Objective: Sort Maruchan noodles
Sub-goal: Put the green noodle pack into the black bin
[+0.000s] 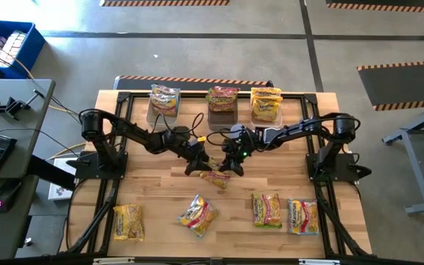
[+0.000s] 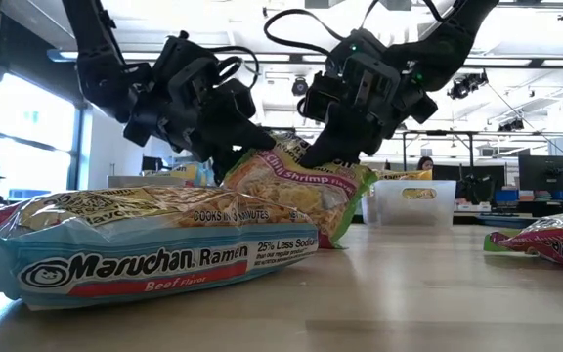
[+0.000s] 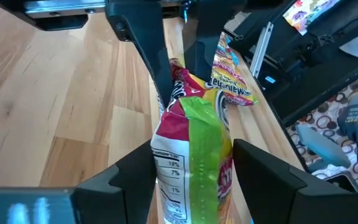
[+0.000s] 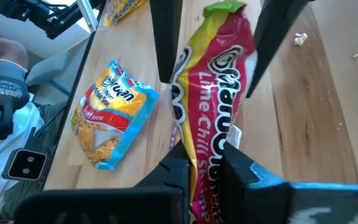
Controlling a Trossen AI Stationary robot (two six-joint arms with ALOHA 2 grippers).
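From down at tabletop (image 2: 409, 293) level, a Beef Flavor packet (image 2: 145, 244) lies flat in the foreground, its blue edge nearest. Behind it, a Lime Chili Shrimp packet (image 2: 296, 191) stands tilted, propped up off the wood. Two dark arms reach down onto its upper edge: the left pincer (image 2: 225, 149) at its left corner, the right pincer (image 2: 335, 147) pinching the packet's top. Farther back sits a clear tub (image 2: 413, 203). At the right edge lies a pink-and-green packet (image 2: 555, 240). A person (image 2: 425, 163) shows behind the tub.
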